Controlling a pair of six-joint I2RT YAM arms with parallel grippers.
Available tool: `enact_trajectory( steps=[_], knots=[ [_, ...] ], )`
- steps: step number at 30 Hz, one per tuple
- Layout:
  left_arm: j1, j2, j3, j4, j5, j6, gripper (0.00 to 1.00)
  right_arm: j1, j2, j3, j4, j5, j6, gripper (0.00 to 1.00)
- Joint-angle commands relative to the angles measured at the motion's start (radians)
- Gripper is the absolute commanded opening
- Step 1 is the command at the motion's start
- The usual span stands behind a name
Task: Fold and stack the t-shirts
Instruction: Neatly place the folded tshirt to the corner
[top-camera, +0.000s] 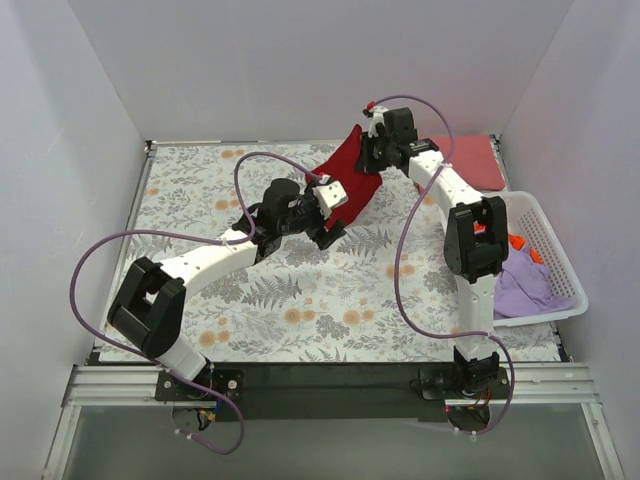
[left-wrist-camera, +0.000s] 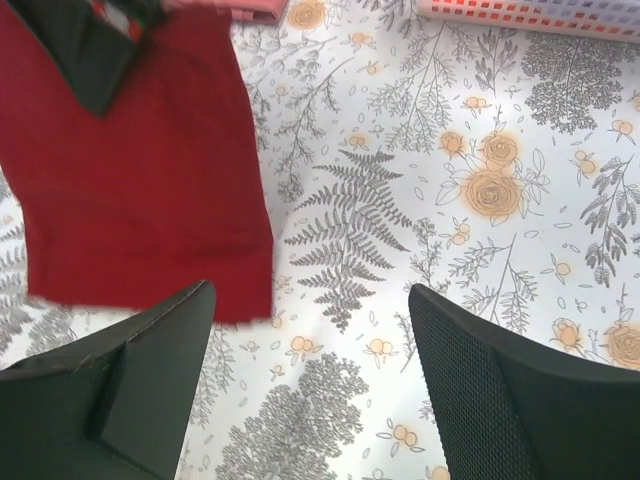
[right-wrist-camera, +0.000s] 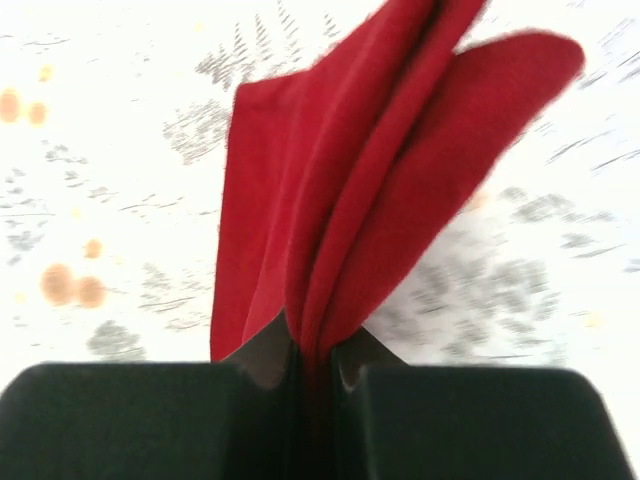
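Observation:
A deep crimson t-shirt (top-camera: 352, 177) hangs folded from my right gripper (top-camera: 372, 152), which is shut on its top edge; the pinch shows in the right wrist view (right-wrist-camera: 312, 345), with the cloth (right-wrist-camera: 380, 190) draping away below. My left gripper (top-camera: 332, 222) is open and empty, just left of and below the hanging shirt; in the left wrist view the shirt (left-wrist-camera: 140, 190) hangs ahead of its left finger (left-wrist-camera: 150, 380). A pinkish-red shirt (top-camera: 470, 160) lies folded at the back right. Lavender (top-camera: 522, 285) and orange (top-camera: 515, 243) shirts lie in the basket.
A white lattice basket (top-camera: 560, 262) stands at the right edge of the table. The grey-and-orange floral cloth (top-camera: 300, 300) covers the table top. White walls close in on the left, back and right.

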Motion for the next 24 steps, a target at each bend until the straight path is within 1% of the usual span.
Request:
enact_trajectory(
  steps=[1,2,3,4,9,11,15,24],
  knots=[
    [-0.004,-0.022,-0.02,-0.11,-0.051,-0.044,0.8,-0.036,0.051,0.107,-0.152,0.073,-0.266,0.01],
    [-0.004,-0.022,-0.019,-0.154,-0.052,-0.046,0.82,-0.042,0.061,0.117,-0.157,0.088,-0.289,0.01],
    [-0.004,-0.022,-0.02,-0.161,-0.061,-0.049,0.83,-0.053,0.064,0.127,-0.158,0.099,-0.315,0.01],
    [-0.004,-0.024,-0.023,-0.164,-0.063,-0.049,0.83,-0.059,0.065,0.135,-0.158,0.116,-0.36,0.01],
    [-0.004,-0.031,-0.037,-0.17,-0.064,-0.052,0.85,-0.109,0.073,0.201,-0.177,0.122,-0.457,0.01],
    [-0.004,-0.025,-0.04,-0.153,-0.093,-0.069,0.86,-0.123,0.065,0.224,-0.178,0.105,-0.498,0.01],
    [-0.002,0.004,-0.022,-0.15,-0.138,-0.089,0.87,-0.162,0.056,0.264,-0.178,0.101,-0.538,0.01],
    [-0.002,0.019,-0.013,-0.182,-0.129,-0.064,0.89,-0.231,0.077,0.33,-0.149,0.087,-0.56,0.01]
  ],
)
